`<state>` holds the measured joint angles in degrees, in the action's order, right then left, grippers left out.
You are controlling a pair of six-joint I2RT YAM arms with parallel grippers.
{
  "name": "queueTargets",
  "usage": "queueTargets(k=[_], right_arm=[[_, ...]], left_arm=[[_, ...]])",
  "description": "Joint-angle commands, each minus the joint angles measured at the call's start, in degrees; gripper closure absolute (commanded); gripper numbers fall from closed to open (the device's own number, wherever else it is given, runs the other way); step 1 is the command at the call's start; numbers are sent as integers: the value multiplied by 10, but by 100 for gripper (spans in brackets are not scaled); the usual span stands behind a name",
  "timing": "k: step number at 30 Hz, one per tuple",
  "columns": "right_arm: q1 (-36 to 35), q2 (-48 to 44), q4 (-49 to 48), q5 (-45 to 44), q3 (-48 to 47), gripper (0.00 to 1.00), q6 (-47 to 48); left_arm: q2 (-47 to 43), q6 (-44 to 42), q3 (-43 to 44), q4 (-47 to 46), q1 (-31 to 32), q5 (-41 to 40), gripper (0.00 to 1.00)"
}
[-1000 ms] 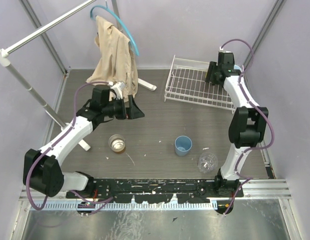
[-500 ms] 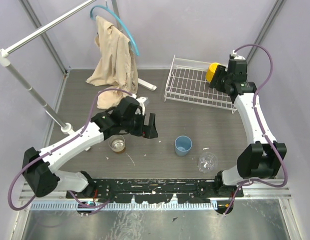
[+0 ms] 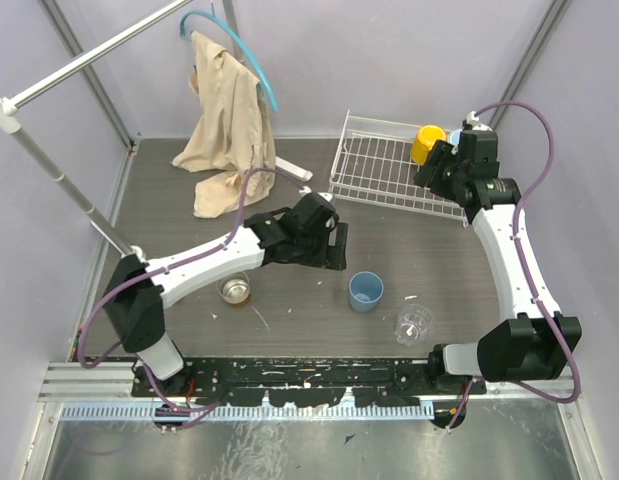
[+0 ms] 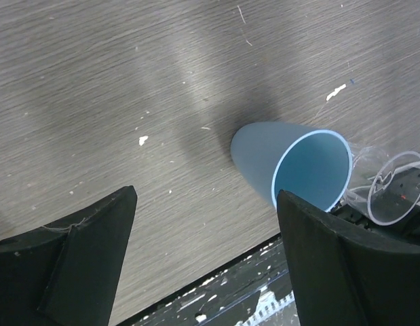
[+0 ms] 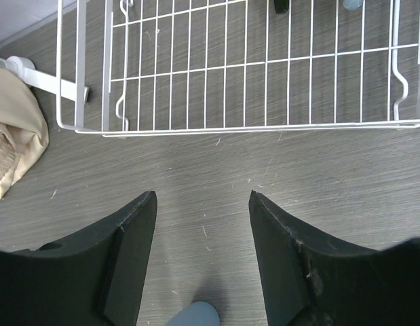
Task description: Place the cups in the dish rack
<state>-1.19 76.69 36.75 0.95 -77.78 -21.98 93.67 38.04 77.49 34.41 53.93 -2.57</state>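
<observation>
Small light blue tumbler (image 4: 291, 166) stands upright on the table (image 3: 189, 200), mid near side. Clear glass cup (image 4: 393, 180) is just right of it, silvery metal cup (image 3: 233, 287) well left. Yellow-orange mug (image 3: 427, 143) sits in the dish rack (image 3: 379, 170), far right. Left gripper (image 4: 206, 204) is spread wide and empty, above-left of the tumbler. Right gripper (image 5: 203, 204) is spread and empty, by the rack's near rail. Tumbler probably light, stiff, smooth: pinch across the rim wall. Glass looks fragile, slippery. Blue sliver (image 3: 456, 136) beside the yellow mug may be the fifth cup; mostly hidden.
</observation>
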Motion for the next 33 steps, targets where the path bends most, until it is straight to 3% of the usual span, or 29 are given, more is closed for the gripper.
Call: queueTargets(k=[1,15,33], right_arm=[[0,-27,-2,1,2,37,-9],[9,-25,-3,7,14,37,16],[15,-14,-17,27,20,37,12]], left_arm=[[40,17,48,5,15,-13,9],[113,6,118,35,56,-16,23],[162,-13,143,57,71,-28,37]])
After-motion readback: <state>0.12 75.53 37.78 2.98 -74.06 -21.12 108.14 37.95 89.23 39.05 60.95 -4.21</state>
